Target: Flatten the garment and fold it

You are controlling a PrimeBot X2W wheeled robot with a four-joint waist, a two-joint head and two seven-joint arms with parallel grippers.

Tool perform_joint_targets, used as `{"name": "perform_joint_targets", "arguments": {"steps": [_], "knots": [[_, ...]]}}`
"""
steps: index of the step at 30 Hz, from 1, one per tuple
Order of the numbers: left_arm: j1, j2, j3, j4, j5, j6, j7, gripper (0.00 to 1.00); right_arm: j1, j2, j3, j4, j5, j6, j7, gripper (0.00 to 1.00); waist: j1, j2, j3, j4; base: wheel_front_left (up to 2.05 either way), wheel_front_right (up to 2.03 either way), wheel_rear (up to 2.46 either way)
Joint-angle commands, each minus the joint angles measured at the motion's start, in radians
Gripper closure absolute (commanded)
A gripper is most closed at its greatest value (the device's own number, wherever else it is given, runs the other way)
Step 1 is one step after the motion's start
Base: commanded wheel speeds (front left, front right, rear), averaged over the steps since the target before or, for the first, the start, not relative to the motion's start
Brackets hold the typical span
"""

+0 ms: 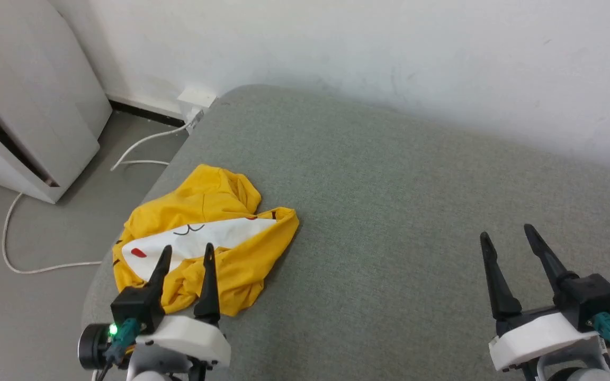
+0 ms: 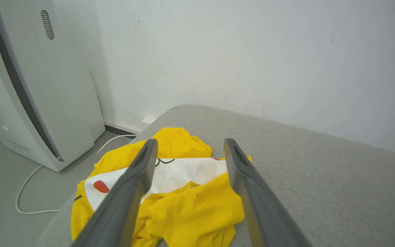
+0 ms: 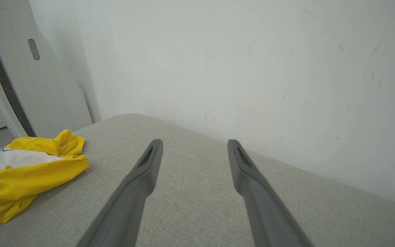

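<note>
- The yellow T-shirt (image 1: 204,203) is seen crumpled at the left edge of the grey upholstered bench (image 1: 389,211), near its back left corner; sleeves and collar cannot be told apart.
- Its white print is partly folded under; a red patch and some black lines are shown.
- The left gripper (image 1: 188,247) is held over the heap's near side, jaws spread, nothing grasped; some cloth is hidden behind it.
- The right gripper (image 1: 507,232) is held released over bare bench fabric, well apart from the shirt.
</note>
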Motion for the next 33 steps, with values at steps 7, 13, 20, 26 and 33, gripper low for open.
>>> {"name": "perform_joint_targets", "arguments": {"steps": [7,13,20,26,33], "knots": [[-0.121,-0.001,-0.021,0.074,-0.016,0.009,-0.022,0.00,-0.015,0.002,0.011,-0.025,-0.022,-0.001,0.005,0.00,0.0000,0.0000,0.064,-0.028,0.00,0.00,0.00],[-0.268,0.011,-0.014,0.215,-0.049,-0.023,-0.022,0.00,-0.034,-0.006,0.018,-0.031,-0.020,-0.001,0.006,0.00,0.0000,0.0000,0.114,-0.067,0.00,0.00,0.00],[-0.408,0.057,-0.010,0.410,-0.089,-0.061,0.062,0.00,-0.052,-0.016,0.022,-0.028,-0.004,-0.001,0.003,0.00,0.0000,0.0000,0.156,-0.105,0.00,0.00,0.00],[-0.510,0.091,-0.017,0.630,-0.149,-0.110,0.247,0.00,-0.078,-0.024,0.044,-0.016,0.011,-0.002,-0.008,0.00,0.0000,0.0000,0.194,-0.132,0.00,0.00,0.00],[-0.589,0.117,-0.020,0.834,-0.212,-0.127,0.451,0.00,-0.114,-0.029,0.067,0.002,0.027,-0.002,-0.031,0.00,0.0000,0.0000,0.229,-0.169,0.00,0.00,0.00]]}}
